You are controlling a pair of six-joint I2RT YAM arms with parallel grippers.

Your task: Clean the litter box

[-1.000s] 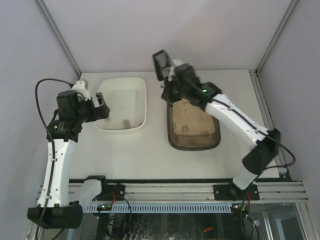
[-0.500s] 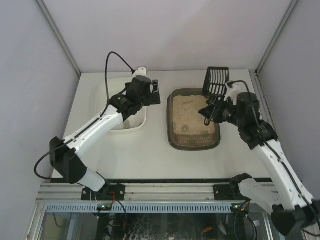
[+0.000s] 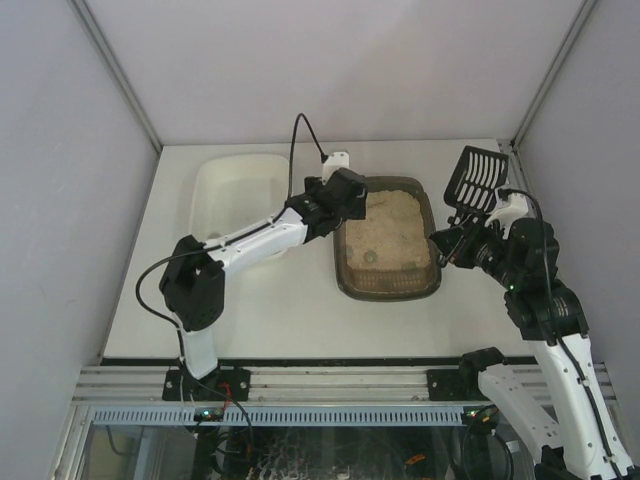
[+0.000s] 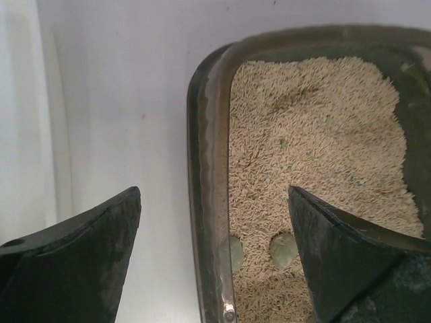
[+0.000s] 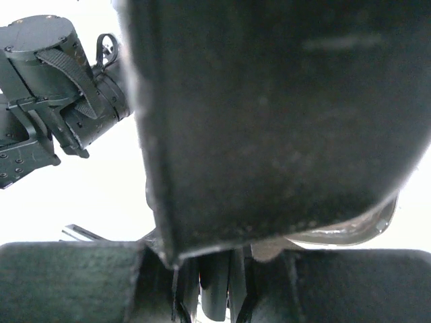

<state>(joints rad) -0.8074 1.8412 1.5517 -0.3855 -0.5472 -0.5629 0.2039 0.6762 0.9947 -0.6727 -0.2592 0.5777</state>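
The litter box (image 3: 388,292) was parked right of centre on the white table (image 3: 300,310), just beside the white tub (image 3: 245,190). It was a dark brown see-through tray with rounded corners, filled with beige grainy litter. A black slotted scoop (image 3: 475,180) was pinched by the right gripper (image 3: 455,245). The left gripper (image 4: 214,202) was spread wide over the box's rim. Three greenish clumps (image 4: 283,249) were spotted in the litter.

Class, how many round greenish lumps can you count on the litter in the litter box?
3 lumps: one against the litter box's left wall, one just right of it, one farther right near the litter's front edge. More may be buried or hidden.
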